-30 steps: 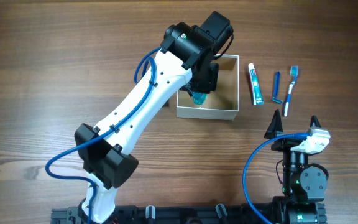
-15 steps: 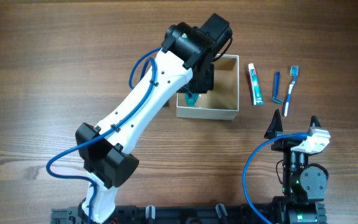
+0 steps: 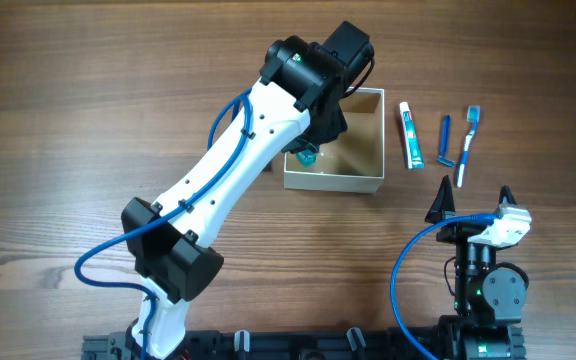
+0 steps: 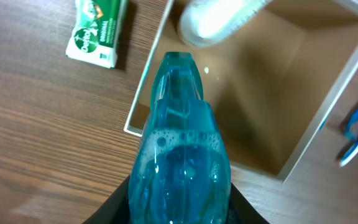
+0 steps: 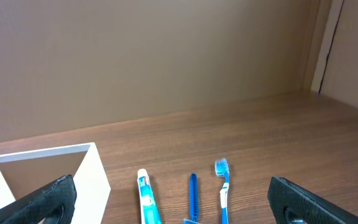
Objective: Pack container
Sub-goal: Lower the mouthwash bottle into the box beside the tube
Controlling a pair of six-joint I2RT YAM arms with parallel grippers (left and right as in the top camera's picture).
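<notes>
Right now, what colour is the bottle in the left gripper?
Translucent teal bottle; clearest in left wrist view.

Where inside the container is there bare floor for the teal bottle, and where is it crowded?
The container's brown floor is bare from the middle to its right and near walls. A white item takes the far side. Outside, toothpaste, razor and toothbrush crowd the table right of it; a green packet lies left.

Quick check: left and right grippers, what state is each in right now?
Left gripper: closed, holding the teal bottle.
Right gripper: open, holding nothing.
</notes>
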